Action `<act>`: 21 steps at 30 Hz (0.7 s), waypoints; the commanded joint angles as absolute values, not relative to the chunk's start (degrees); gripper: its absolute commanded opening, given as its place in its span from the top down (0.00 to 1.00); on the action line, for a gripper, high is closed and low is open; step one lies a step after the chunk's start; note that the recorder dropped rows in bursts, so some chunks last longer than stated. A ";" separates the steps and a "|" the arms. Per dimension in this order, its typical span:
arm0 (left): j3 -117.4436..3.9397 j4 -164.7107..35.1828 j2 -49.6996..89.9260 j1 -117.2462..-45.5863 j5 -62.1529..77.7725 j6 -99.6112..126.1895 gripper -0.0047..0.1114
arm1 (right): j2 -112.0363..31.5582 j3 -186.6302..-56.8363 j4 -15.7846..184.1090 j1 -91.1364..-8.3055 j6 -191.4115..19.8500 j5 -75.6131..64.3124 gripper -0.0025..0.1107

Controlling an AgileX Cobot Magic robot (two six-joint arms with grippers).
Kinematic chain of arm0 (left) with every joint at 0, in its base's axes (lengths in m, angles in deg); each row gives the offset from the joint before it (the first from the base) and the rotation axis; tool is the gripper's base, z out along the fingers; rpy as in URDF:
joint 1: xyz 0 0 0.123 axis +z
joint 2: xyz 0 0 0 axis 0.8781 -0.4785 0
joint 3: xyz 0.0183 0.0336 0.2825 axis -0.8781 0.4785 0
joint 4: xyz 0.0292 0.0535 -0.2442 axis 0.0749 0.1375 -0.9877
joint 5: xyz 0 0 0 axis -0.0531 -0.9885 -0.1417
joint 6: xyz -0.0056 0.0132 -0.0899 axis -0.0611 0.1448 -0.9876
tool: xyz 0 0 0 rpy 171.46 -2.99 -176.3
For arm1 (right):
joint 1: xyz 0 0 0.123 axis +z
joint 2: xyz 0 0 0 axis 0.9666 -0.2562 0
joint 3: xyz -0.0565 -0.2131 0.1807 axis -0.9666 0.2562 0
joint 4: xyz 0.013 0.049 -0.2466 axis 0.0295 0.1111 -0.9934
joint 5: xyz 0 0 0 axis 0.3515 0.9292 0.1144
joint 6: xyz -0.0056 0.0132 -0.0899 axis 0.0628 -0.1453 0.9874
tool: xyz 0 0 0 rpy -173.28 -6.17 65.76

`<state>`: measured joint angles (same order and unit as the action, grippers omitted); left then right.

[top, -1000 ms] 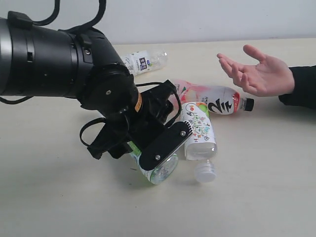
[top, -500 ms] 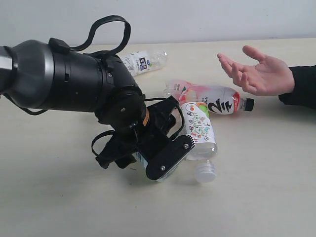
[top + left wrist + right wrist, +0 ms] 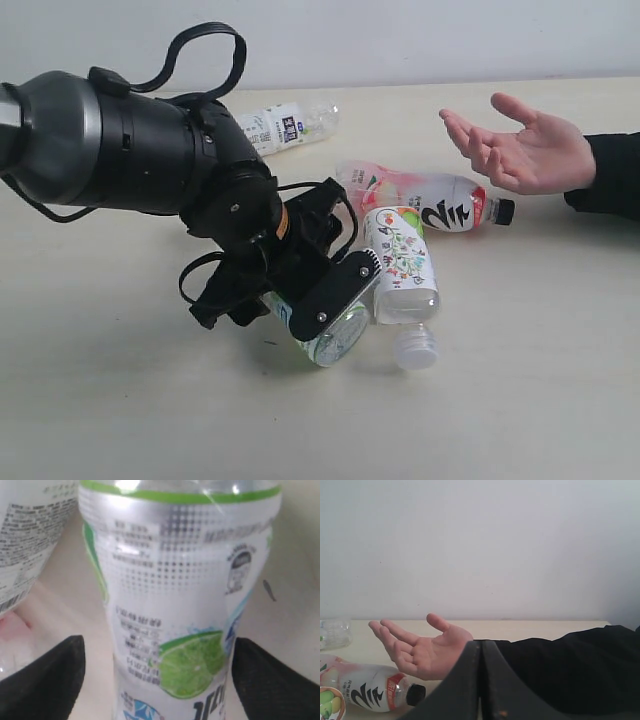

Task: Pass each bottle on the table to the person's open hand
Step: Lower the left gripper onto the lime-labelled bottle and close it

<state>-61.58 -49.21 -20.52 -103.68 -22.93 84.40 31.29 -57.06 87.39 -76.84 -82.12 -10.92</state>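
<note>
On cream tabletop (image 3: 120, 400), with left tool (image 3: 160, 682) spread wide astride lime bottle (image 3: 175, 580) just beside floral bottle (image 3: 400, 260), close squarely mid-label before lifting, leaving right tool (image 3: 481, 680) pinched shut.

The cream tabletop (image 3: 540, 330) carries four bottles lying on their sides: the white-blue bottle (image 3: 290, 125) farthest back, the pink-red bottle (image 3: 430, 200), the floral bottle (image 3: 400, 262) just beside it, and the lime bottle (image 3: 335, 335) nearest.

wide exterior, low right wrist; shared open hand (image 3: 530, 155)
</note>
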 commanded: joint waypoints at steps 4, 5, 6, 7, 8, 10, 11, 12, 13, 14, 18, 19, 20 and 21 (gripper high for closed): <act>-61.44 -49.38 -22.44 -103.61 -22.13 83.83 0.30 | 31.56 -56.84 87.12 -77.13 -82.02 -10.76 0.98; -61.44 -49.38 -22.44 -103.61 -22.13 83.83 0.30 | 31.56 -56.84 87.12 -77.13 -82.02 -10.76 0.98; -61.44 -49.38 -22.44 -103.61 -22.13 83.83 0.30 | 31.56 -56.84 87.12 -77.13 -82.02 -10.76 0.98; -61.44 -49.38 -22.44 -103.61 -22.13 83.83 0.30 | 31.56 -56.84 87.12 -77.13 -82.02 -10.76 0.98; -61.44 -49.38 -22.44 -103.61 -22.13 83.83 0.32 | 31.56 -56.84 87.12 -77.13 -82.02 -10.76 0.98; -61.44 -49.38 -22.44 -103.61 -22.13 83.83 0.41 | 31.56 -56.84 87.12 -77.13 -82.02 -10.76 0.98; -61.44 -49.38 -22.44 -103.61 -22.13 83.83 0.47 | 31.56 -56.84 87.12 -77.13 -82.02 -10.76 0.98; -61.44 -49.38 -22.44 -103.61 -22.13 83.83 0.56 | 31.56 -56.84 87.12 -77.13 -82.02 -10.76 0.98; -61.44 -49.38 -22.44 -103.61 -22.13 83.83 0.65 | 31.56 -56.84 87.12 -77.13 -82.02 -10.76 0.98; -61.44 -49.27 -22.33 -103.61 -22.13 83.83 0.73 | 31.56 -56.84 87.12 -77.13 -82.02 -10.76 0.98; -61.44 -47.89 -21.10 -104.63 -22.60 83.75 0.95 | 31.56 -56.84 87.24 -77.13 -82.02 -10.76 0.98; -61.44 -46.63 -20.46 -104.96 -22.76 83.64 0.94 | 31.56 -56.84 87.24 -77.13 -82.02 -10.76 0.98; -61.44 -45.28 -19.53 -105.46 -22.88 83.64 0.94 | 31.56 -56.84 87.24 -77.13 -82.02 -10.76 0.98; -61.44 -44.12 -18.35 -105.69 -22.99 83.64 0.95 | 31.56 -56.84 87.24 -77.13 -82.02 -10.76 0.98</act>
<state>-61.58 -47.03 -21.42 -104.59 -22.63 84.08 31.29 -57.06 87.39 -76.84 -82.12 -10.92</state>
